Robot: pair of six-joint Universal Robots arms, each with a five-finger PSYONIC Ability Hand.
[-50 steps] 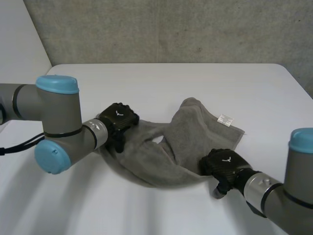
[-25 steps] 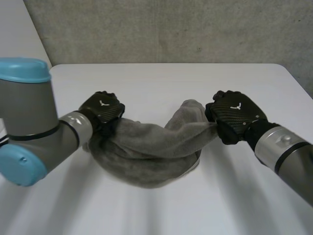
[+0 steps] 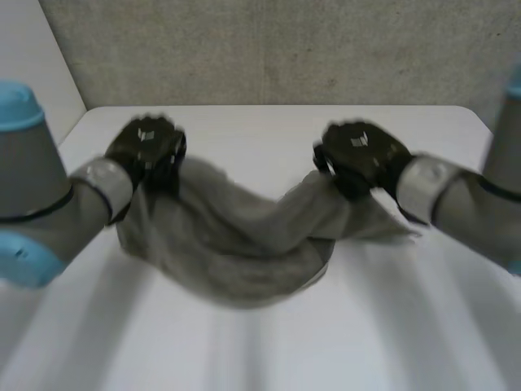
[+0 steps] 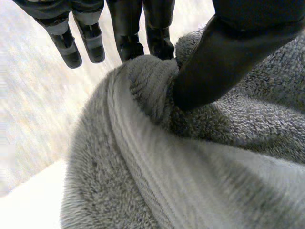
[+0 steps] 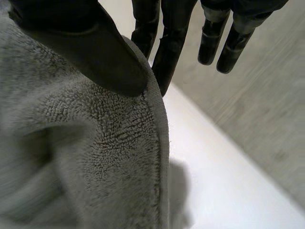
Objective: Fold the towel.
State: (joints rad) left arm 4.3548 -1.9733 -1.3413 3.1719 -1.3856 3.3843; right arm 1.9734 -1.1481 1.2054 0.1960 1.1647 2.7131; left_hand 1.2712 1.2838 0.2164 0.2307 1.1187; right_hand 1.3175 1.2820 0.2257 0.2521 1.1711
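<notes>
A white table [image 3: 269, 130] is standing in front of a rough grey wall and is carrying one item, the grey towel [image 3: 244, 244]. The towel is hanging as a sagging band between the two hands over the middle of the table. Its lowest bulge is reaching toward the near edge, and whether it is touching the surface cannot be determined.

The left hand [image 3: 146, 147] is pinching a bunched fold at the towel's left end, with the thumb [image 4: 228, 57] pressing the cloth against the fingers. The right hand [image 3: 358, 159] is clamping the hemmed edge at the right end, again between thumb [image 5: 95, 52] and fingers.

Task status, as judged: the lift-and-stretch step is proceeding. No fold is lying on the table yet. Spreading the towel, bringing edge to edge and flattening are remaining.
</notes>
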